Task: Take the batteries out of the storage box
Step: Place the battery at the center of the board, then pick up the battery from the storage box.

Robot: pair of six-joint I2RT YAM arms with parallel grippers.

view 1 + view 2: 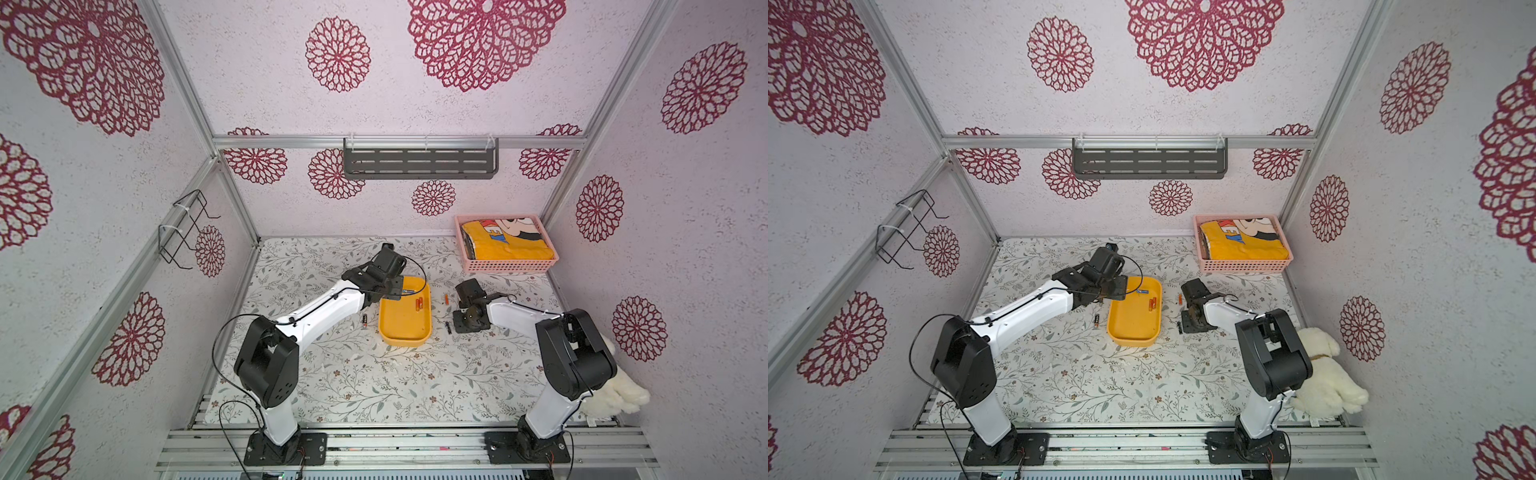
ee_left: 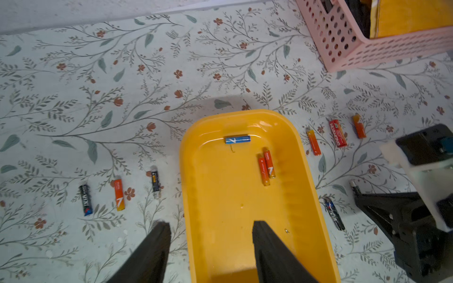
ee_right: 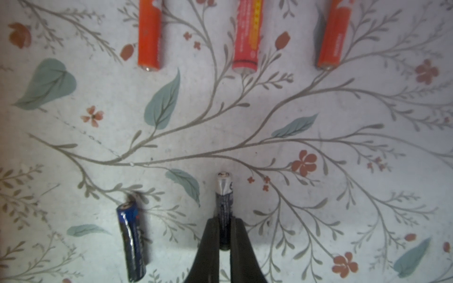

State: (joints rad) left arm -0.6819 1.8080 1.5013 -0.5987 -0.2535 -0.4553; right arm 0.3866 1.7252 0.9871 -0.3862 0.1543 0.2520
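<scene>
The yellow-orange storage box [image 1: 405, 332] [image 2: 232, 208] sits mid-table. Inside lie a blue battery [image 2: 237, 139] and two orange batteries [image 2: 266, 167] side by side. My left gripper [image 2: 212, 226] hangs open over the box's left wall, one finger outside and one inside, holding nothing. My right gripper [image 3: 224, 221] is shut on a black battery [image 3: 223, 196], low at the table right of the box. More batteries lie on the table: three left of the box [image 2: 119, 194], three orange or red ones [image 2: 337, 133] and a dark blue one [image 3: 132, 240] to its right.
A pink perforated basket [image 1: 505, 266] with yellow cloth stands at the back right. A white plush toy [image 1: 1325, 374] lies by the right arm's base. A grey shelf [image 1: 419, 160] hangs on the back wall and a wire rack [image 1: 183, 228] on the left wall.
</scene>
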